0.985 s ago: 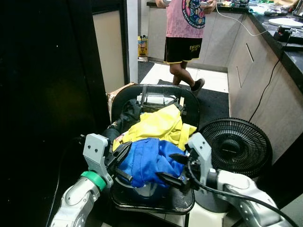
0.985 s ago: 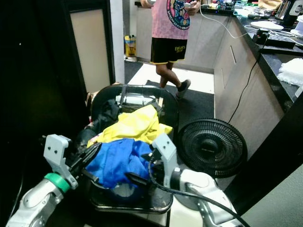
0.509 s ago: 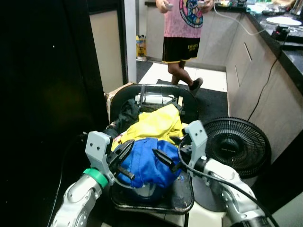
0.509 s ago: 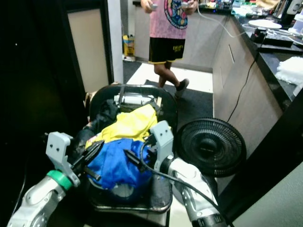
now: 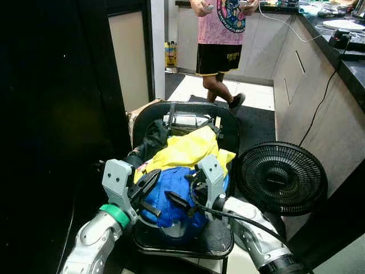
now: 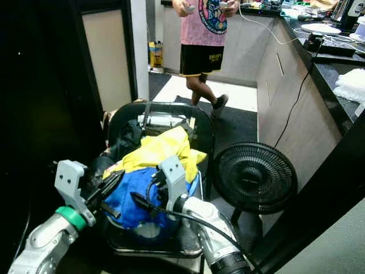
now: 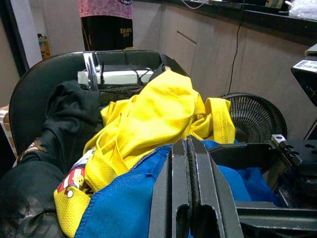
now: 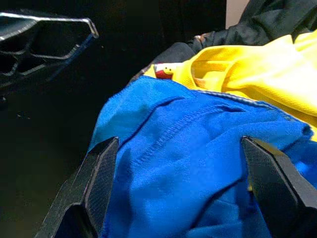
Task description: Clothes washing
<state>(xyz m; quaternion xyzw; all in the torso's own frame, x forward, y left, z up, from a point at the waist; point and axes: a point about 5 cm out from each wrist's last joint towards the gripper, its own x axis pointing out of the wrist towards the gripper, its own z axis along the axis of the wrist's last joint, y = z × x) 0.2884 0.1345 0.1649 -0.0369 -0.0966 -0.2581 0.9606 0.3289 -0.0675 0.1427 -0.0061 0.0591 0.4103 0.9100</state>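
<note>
Right wrist view looks along the right gripper (image 8: 181, 191), its two black fingers (image 8: 86, 191) spread wide to either side of the blue garment (image 8: 198, 153), with cloth between them but nothing pinched. From the head views this gripper (image 5: 181, 201) sits on top of the blue garment (image 5: 171, 197), its silver arm (image 5: 251, 234) coming in from the chair's front right corner.

The left gripper (image 7: 190, 193) shows its fingers pressed flat together with nothing between them, tips resting against the blue cloth. In the left eye view the left gripper (image 5: 147, 194) lies at the blue garment's left side, by the chair's left edge, with a green band (image 5: 116, 215) on its wrist.

The blue garment is heaped at the front of the chair (image 5: 219, 242) seat. Just behind it, partly overlapping, lies a yellow garment (image 5: 191, 149), reaching toward the chair back (image 5: 231, 123). A dark garment (image 5: 149, 140) is bunched along the back left of the seat, touching the yellow one. A white box (image 7: 124, 76) with cables shows in front of the chair back.

A black fan (image 5: 280, 178) stands on the floor just beside the chair's right edge. Beyond the chair a person (image 5: 219, 40) in a pink shirt and black shorts stands on the tiled floor, next to a counter (image 5: 348, 63) with a cable (image 5: 319, 105) hanging down its front.
</note>
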